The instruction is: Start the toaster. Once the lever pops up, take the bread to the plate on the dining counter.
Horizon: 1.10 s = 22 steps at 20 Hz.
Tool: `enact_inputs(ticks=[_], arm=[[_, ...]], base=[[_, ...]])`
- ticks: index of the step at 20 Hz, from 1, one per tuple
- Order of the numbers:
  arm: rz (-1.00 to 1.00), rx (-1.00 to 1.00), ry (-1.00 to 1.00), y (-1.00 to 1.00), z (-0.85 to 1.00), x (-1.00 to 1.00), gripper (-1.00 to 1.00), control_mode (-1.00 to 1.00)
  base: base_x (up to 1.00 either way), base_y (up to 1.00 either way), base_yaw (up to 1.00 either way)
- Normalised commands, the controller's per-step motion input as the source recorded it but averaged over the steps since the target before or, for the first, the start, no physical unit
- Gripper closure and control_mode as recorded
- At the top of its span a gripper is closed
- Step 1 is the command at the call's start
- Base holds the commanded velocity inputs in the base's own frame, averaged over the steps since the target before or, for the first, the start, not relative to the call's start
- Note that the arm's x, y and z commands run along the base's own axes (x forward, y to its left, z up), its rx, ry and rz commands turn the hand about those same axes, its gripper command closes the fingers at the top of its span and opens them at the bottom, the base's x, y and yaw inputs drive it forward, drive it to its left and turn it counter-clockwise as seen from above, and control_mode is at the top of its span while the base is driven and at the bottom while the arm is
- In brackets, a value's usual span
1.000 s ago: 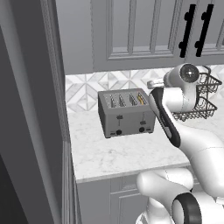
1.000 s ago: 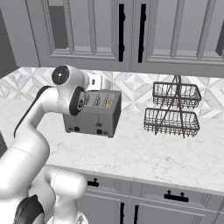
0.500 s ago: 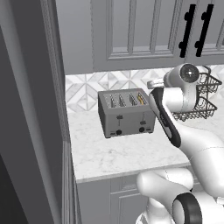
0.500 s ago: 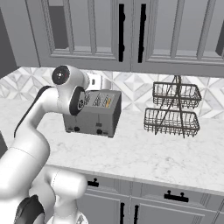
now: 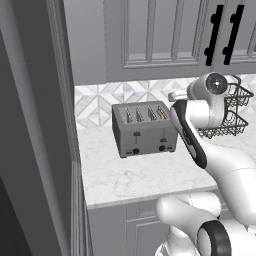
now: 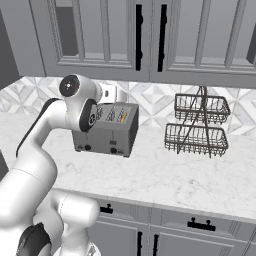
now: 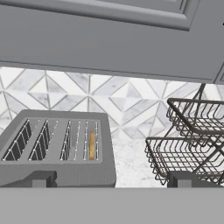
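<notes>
The grey-metal toaster stands on the grey-cabinet wall counter against the tiled wall. A yellow-tan slice of bread sits down in its right-hand slot. Two black levers sit on the toaster's front, the left one high and the right one lower, above two round knobs. My gripper hovers above the toaster's right end, open, with nothing between its fingertips. It touches neither the toaster nor the bread. The plate and the dining counter are out of view.
A two-tier black wire basket stands on the counter right of the toaster. Grey wall cabinets hang low overhead. A tall grey cabinet side closes off the counter's left end.
</notes>
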Motion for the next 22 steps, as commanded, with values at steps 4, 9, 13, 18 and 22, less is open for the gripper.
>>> enact_inputs(ticks=[4,9,13,18,22], arm=[[0.00,0.00,0.00,0.00,0.00,0.00,-1.00,-1.00],[0.00,0.00,0.00,0.00,0.00,0.00,-1.00,-1.00],[0.00,0.00,0.00,0.00,0.00,0.00,-1.00,-1.00],[0.00,0.00,0.00,0.00,0.00,0.00,-1.00,-1.00],[0.00,0.00,0.00,0.00,0.00,0.00,-1.00,-1.00]], base=[[0.00,0.00,0.00],[0.00,0.00,0.00],[0.00,0.00,0.00],[0.00,0.00,0.00],[0.00,0.00,0.00]])
